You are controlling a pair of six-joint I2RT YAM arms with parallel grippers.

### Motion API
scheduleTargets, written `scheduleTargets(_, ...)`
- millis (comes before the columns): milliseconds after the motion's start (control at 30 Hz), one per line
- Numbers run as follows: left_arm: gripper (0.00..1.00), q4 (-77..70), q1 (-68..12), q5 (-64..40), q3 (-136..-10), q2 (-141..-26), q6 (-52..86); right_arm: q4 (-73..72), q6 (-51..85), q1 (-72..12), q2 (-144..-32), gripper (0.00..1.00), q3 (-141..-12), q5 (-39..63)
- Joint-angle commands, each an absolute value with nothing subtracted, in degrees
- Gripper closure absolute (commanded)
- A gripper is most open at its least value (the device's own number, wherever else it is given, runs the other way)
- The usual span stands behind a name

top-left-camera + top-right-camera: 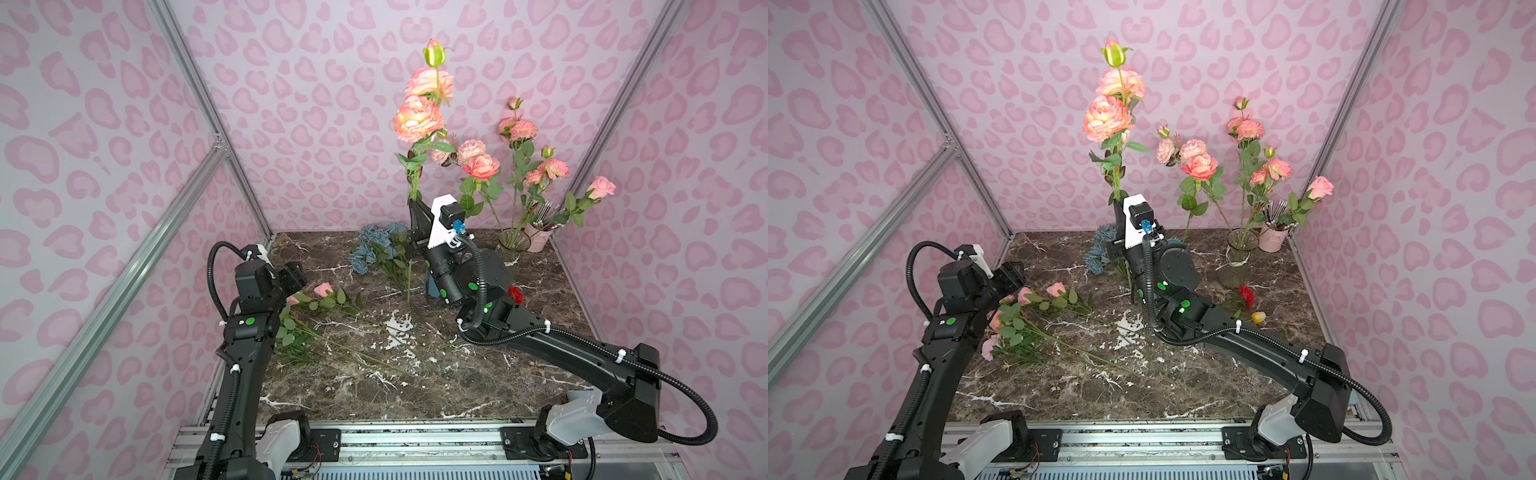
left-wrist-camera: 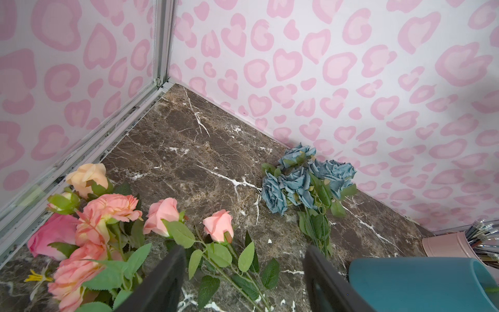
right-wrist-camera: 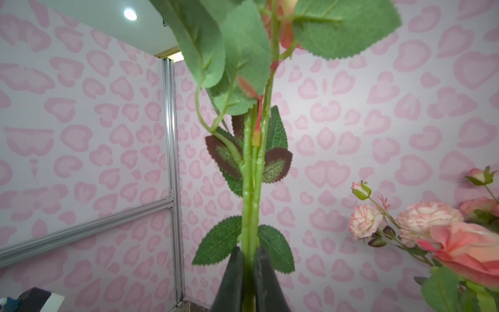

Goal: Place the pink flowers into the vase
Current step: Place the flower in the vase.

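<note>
Top views. Found the right jaws shut on a tall pink spray (image 1: 417,118), gripped low on the stem, upright, blooms high above the table (image 1: 415,374). Logged the glass vase (image 1: 514,245) near the back corner, off to one side of that grip, already carrying several pink flowers (image 1: 481,166). Logged more loose pink flowers (image 1: 1054,289) lying flat by the left arm. Judged the spray top-heavy: likely to swing or twist in the pinch during a carry. Could also snag its trailing stem end on the blue bunch (image 1: 376,245) (lying just beside it).

Left wrist. Found the left jaws standing wide apart, holding nothing, poised over the loose blooms. No trouble expected there unless lowered onto petals instead of stem.

Right wrist. Confirmed the pinch on a bundle of green stems (image 3: 251,205), leaves crowding both sides, vase blooms close alongside. Expect tangling with leaves already standing there, a missed narrow mouth, or a nudged and tipped vase (glass, light-looking, right arm's elbow appearing close by).
</note>
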State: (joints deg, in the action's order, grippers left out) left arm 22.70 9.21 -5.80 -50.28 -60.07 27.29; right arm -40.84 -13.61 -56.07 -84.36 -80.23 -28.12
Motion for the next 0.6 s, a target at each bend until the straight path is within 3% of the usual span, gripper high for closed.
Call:
scheduleTargets(0, 0.28, 20.2, 9.2, -6.0, -50.3, -60.1, 27.2, -44.4, -17.2, -55.9, -84.1, 1.00, -82.6, -27.6)
scheduleTargets(267, 0.28, 20.1, 9.2, -5.9, -50.3, -59.8, 27.0, -44.9, -23.5, -54.5, -86.0, 1.00, -89.0, -26.4)
scheduleTargets(567, 0.28, 20.1, 9.2, -6.1, -50.0, -59.4, 27.0, -37.9, -21.2, -49.2, -87.3, 1.00, -96.5, -19.6)
